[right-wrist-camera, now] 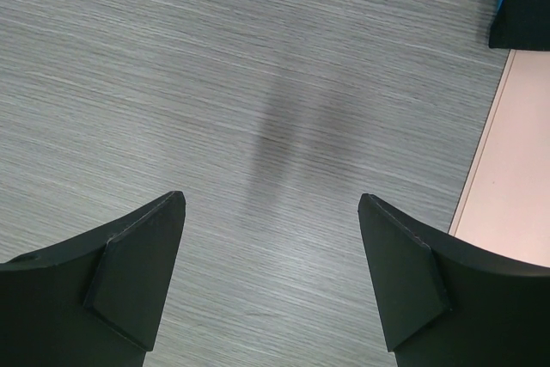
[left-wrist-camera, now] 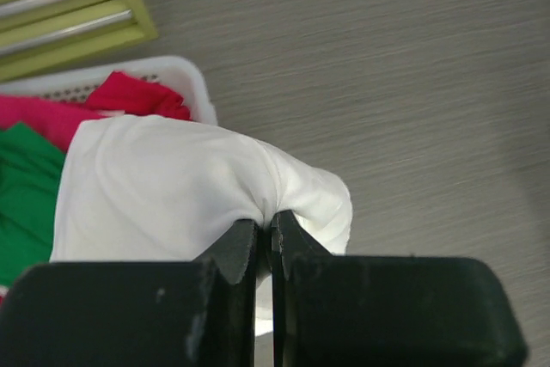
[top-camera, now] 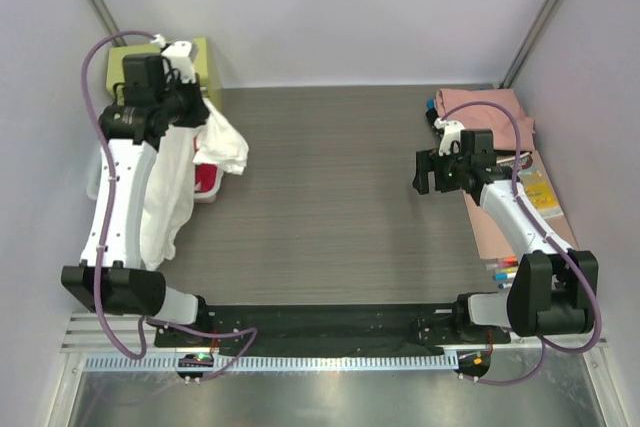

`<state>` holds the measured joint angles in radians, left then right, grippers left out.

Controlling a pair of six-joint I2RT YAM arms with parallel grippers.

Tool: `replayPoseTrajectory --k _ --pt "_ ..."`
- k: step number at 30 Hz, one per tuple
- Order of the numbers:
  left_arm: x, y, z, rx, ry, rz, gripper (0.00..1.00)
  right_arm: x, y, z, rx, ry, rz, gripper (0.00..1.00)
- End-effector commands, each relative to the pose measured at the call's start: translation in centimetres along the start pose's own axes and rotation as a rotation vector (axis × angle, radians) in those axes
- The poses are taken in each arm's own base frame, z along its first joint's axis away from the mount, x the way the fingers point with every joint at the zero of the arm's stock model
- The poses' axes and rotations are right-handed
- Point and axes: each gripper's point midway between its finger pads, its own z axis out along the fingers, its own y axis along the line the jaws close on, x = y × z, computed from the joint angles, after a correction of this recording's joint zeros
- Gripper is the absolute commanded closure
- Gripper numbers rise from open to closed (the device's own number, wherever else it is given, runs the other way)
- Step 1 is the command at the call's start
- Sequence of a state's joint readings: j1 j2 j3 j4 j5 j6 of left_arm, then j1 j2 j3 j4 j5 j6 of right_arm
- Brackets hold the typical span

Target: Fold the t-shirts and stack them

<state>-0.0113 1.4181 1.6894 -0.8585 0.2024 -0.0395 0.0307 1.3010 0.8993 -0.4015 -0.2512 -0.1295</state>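
My left gripper [left-wrist-camera: 266,228] is shut on a pinch of a white t-shirt [left-wrist-camera: 172,186], held up over the basket. In the top view the white t-shirt [top-camera: 170,187] hangs down along the raised left arm from that gripper [top-camera: 197,112]. Below it lie a red t-shirt [left-wrist-camera: 133,96], a magenta one [left-wrist-camera: 34,113] and a green one [left-wrist-camera: 26,195]. A folded salmon-pink t-shirt [top-camera: 480,107] lies at the back right. My right gripper [right-wrist-camera: 271,212] is open over bare table with nothing between its fingers; in the top view it [top-camera: 432,175] hovers at the right.
The white slotted basket [left-wrist-camera: 185,70] stands at the left with a yellow-green box [top-camera: 200,57] behind it. A pale pink sheet [top-camera: 495,232] lies along the right side, carrying a thin book [top-camera: 540,192] and some markers [top-camera: 505,267].
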Motion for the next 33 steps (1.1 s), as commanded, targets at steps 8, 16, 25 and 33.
replayPoseTrajectory --k 8,16,25,33 --pt "-1.6 -9.7 2.1 0.210 -0.005 0.196 1.00 -0.1 -1.4 0.6 0.051 -0.003 -0.021 0.13" --pt "-2.3 -14.5 0.7 0.325 -0.027 0.259 1.00 0.5 -1.6 1.4 0.052 0.028 -0.018 0.13" --pt "-0.4 -18.9 5.8 0.370 0.089 0.321 1.00 0.5 -1.8 1.1 0.064 0.019 -0.024 0.13" --pt "-2.4 -19.7 10.1 0.343 0.071 0.317 1.00 0.6 -1.7 1.1 0.059 0.020 -0.027 0.13"
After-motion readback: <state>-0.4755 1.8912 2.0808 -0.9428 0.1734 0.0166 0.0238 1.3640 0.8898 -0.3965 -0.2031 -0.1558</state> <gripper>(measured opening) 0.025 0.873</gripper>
